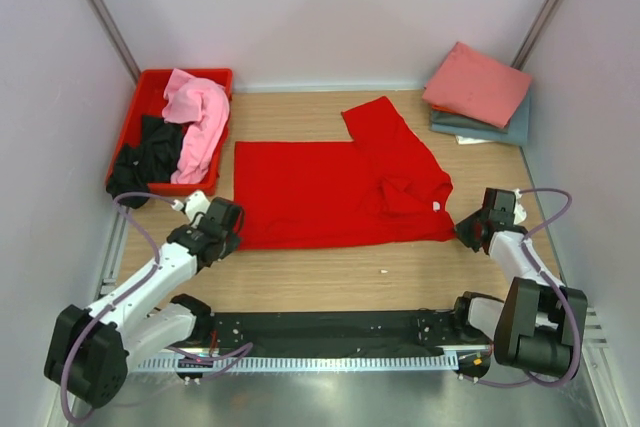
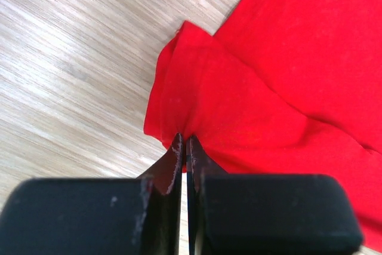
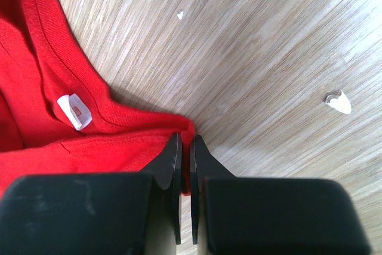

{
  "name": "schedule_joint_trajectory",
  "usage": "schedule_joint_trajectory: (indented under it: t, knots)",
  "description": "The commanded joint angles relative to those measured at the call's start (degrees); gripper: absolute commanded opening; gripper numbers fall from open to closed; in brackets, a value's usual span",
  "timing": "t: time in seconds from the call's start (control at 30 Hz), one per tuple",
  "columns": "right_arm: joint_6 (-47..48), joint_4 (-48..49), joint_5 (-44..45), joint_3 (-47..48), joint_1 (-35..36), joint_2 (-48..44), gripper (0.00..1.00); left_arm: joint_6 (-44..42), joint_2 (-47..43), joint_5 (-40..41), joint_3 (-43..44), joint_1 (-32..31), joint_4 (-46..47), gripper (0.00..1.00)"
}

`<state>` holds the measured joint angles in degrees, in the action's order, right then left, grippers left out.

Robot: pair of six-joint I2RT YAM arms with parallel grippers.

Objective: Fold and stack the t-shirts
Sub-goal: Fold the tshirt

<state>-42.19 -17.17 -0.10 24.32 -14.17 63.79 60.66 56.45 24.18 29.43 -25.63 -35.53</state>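
"Red cloth was what I saw first. The bright red t-shirt [image 1: 320, 192] lay spread out in the middle of the desk [image 1: 320, 282], hem to the left and collar to the right, with one sleeve sticking out towards the far side."

"Was it lying flat?"

"Mostly. It was rumpled near the collar, where a white label [image 3: 73, 110] showed inside the neckline."

"And the arms?"

"Both were down at its near edge. The left tool [image 2: 184, 143] had its fingers pressed together on the near left corner, and the cloth puckered at the tips. The right tool [image 3: 185, 143] was pinching the near right corner, just beside the collar, with a strip of red caught between its fingers."

"Where were the other shirts?"

"Two were folded in the far right corner, the salmon pink t-shirt [image 1: 478, 82] lying on top of the grey-blue t-shirt [image 1: 505, 127]. On the far left stood a red crate [image 1: 150, 82] with the light pink t-shirt [image 1: 200, 122] heaped in it and hanging over its right rim. The black t-shirt [image 1: 145, 152] was beside that one, spilling over the crate's near end."

"Anything else on the desk?"

"A few white scraps [image 3: 338, 101] lay on the bare wood near the right arm."
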Motion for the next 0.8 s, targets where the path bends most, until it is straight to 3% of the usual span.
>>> schedule_joint_trajectory:
  t: [0.0,0.1,0.13,0.17,0.2,0.23,0.3,0.47,0.6,0.67,0.77]
  knots:
    - [-0.1,-0.7,2.6,-0.6,-0.9,-0.5,0.06,-0.5,-0.4,4.1,0.0,0.8,-3.6,0.0]
    - [0.4,-1.0,0.8,-0.8,-0.9,-2.0,0.2,-1.2,1.2,1.7,0.6,0.8,-3.3,0.03]
    - [0.5,-1.1,-1.3,-0.9,-0.9,-2.4,0.24,-1.3,1.4,-1.0,0.6,0.8,-3.1,0.17]
    - [0.6,-0.9,-2.4,-1.2,-0.9,-3.1,0.37,-1.7,1.3,-2.2,0.4,0.8,-2.1,0.26]
    - [0.7,-0.8,-3.8,-1.5,-0.9,-4.2,0.44,-1.9,1.0,-3.4,0.4,0.8,-1.9,0.42]
    - [0.9,-1.0,-4.8,-1.6,-0.9,-4.9,0.57,-2.2,0.7,-5.4,0.5,0.8,-1.6,0.48]
    - [1.3,-2.1,-5.4,-1.1,-0.9,-6.5,0.66,-2.9,-0.5,-6.3,1.4,0.8,-2.1,0.57]
    - [3.2,-9.5,-2.8,3.8,-0.9,-14.8,0.73,-5.9,-2.8,-5.1,7.6,0.8,-7.5,0.64]
    - [5.5,-7.6,-6.1,8.0,0.3,-20.2,0.73,-9.1,-2.7,-0.6,12.3,0.8,-8.8,0.69]
    - [5.1,-0.9,-13.1,8.5,1.5,-18.3,0.72,-11.2,-1.3,0.8,14.7,0.8,-8.6,0.7]
    - [6.6,2.8,-14.8,12.2,7.6,-11.0,0.7,-13.5,0.3,0.3,16.6,0.8,-7.3,0.71]
